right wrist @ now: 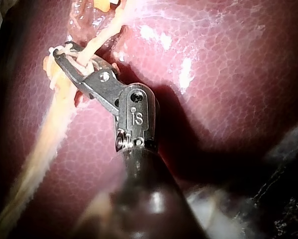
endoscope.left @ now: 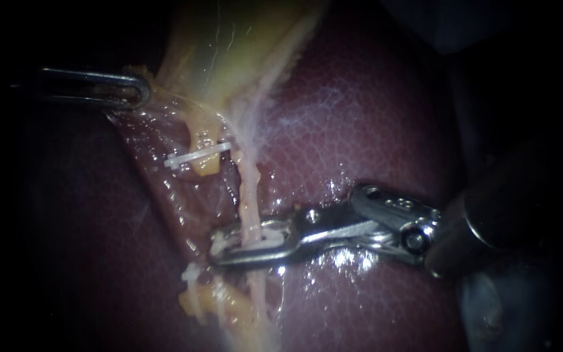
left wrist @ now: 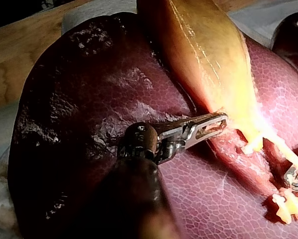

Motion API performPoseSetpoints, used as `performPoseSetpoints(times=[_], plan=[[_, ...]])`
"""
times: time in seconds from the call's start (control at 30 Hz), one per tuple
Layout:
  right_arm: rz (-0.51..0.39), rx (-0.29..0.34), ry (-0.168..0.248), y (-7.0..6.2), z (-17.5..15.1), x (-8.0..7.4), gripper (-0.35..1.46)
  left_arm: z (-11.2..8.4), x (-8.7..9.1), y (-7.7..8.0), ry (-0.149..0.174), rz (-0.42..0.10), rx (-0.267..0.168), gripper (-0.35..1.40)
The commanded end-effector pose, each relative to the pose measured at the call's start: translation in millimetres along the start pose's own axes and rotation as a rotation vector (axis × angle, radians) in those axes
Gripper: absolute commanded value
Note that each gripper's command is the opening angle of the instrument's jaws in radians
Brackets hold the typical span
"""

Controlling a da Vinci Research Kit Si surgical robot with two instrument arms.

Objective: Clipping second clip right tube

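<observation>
Endoscope view, right instrument point(endoscope.left: 219, 248) straddling tube point(endoscope.left: 249, 195), left instrument point(endoscope.left: 142, 91) gripping gallbladder point(endoscope.left: 229, 39)

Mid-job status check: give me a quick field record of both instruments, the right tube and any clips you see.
left instrument: at the lower edge of the gallbladder, away from the tubes
right instrument: jaws straddle the right tube, holding an open white clip
right tube: pale, uncut, running over the liver
other clip: white, across the yellowish stump just left of the right tube
</observation>
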State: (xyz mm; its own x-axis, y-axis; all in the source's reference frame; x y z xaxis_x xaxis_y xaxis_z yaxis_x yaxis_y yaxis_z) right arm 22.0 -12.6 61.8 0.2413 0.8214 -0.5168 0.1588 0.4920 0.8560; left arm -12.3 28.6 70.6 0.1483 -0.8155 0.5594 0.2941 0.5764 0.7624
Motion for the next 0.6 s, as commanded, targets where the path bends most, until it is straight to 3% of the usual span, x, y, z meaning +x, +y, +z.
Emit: performPoseSetpoints(times=[0.03,0.6], plan=[[0.01,0.003,-0.001,0.0,0.0,0.0,-0.3,0.0,0.0,0.0,0.0,0.0,0.0,-0.35],[0.045,-0.005,-0.038,0.2,0.1,-0.1,-0.35,0.0,0.0,0.0,0.0,0.0,0.0,-0.35]])
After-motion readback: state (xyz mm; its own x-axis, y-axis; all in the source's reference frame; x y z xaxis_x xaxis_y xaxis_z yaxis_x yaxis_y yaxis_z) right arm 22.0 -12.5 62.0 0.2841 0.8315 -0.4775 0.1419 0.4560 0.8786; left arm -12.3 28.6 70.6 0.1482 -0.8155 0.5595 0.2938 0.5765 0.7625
